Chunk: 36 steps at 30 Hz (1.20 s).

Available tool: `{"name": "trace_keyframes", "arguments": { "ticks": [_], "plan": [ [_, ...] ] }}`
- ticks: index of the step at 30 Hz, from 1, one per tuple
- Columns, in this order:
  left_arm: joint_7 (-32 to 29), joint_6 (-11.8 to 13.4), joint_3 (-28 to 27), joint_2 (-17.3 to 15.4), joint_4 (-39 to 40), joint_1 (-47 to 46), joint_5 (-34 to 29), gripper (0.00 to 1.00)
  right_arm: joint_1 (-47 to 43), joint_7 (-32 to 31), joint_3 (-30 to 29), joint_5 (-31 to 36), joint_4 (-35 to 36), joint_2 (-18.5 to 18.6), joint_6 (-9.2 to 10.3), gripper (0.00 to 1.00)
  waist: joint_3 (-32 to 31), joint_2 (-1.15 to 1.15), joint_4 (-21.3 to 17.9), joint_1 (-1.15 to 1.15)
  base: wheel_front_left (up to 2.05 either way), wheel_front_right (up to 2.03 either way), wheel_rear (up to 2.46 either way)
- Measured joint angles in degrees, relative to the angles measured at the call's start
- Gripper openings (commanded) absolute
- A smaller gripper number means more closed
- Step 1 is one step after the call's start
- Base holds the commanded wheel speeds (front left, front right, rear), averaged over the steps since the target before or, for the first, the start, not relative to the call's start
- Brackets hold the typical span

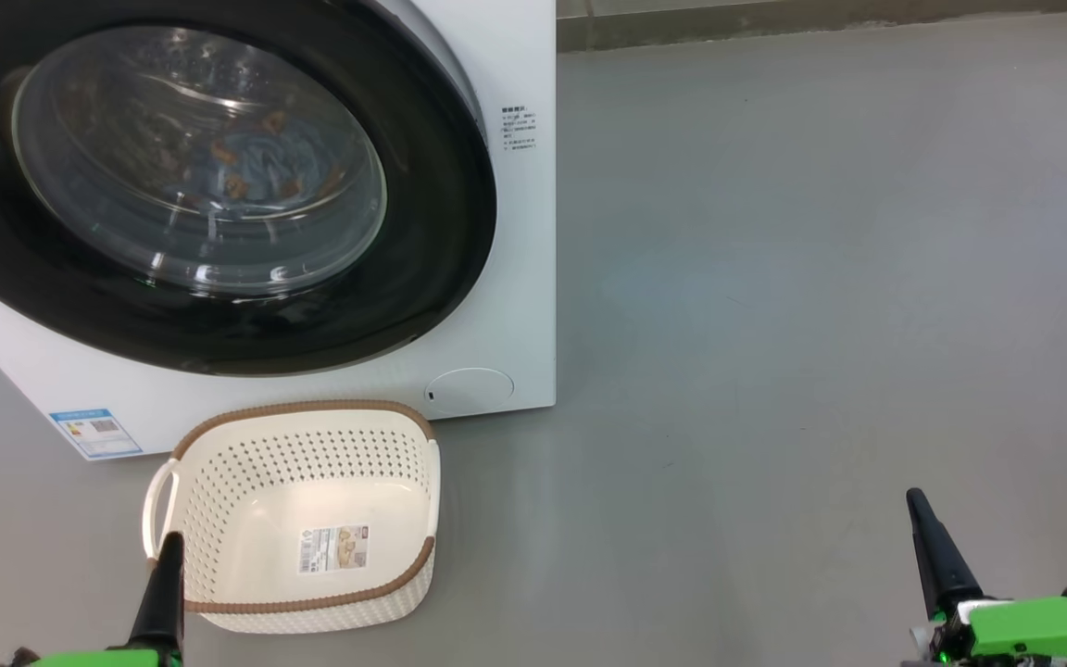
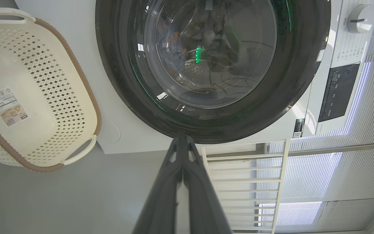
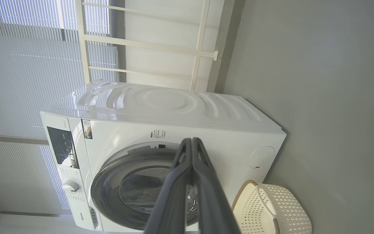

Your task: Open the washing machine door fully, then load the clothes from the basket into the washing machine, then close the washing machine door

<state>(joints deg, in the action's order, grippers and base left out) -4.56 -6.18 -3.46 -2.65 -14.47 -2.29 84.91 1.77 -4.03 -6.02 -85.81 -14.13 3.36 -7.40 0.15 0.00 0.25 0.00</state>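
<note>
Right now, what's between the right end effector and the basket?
Bare grey floor, as the head view shows, separates the right end effector from the basket.

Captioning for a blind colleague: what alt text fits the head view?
The round black-ringed glass door of the white washing machine is shut, light blue printed clothes visible behind it. A cream perforated plastic basket with brown rim sits empty on the grey floor in front. The left gripper and right gripper are shut at the lower corners.
</note>
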Motion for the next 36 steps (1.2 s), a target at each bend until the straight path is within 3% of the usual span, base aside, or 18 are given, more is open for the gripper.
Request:
{"name": "trace_keyframes", "arguments": {
  "ticks": [12,36],
  "plan": [
    [-1.7,-0.7,-1.1,0.7,-0.5,-1.3,7.0,0.00,1.9,-1.2,-0.3,-6.8,-1.2,0.0,0.00,0.00,0.0,0.00,-0.2,0.00,0.00,0.00,0.00],
    [-1.7,-0.7,-1.2,0.7,-0.5,-1.6,7.1,0.00,2.1,-1.4,-0.5,-6.8,-1.3,0.0,0.00,0.00,0.0,0.00,-0.2,0.00,0.00,0.00,0.00]
  ]
}}
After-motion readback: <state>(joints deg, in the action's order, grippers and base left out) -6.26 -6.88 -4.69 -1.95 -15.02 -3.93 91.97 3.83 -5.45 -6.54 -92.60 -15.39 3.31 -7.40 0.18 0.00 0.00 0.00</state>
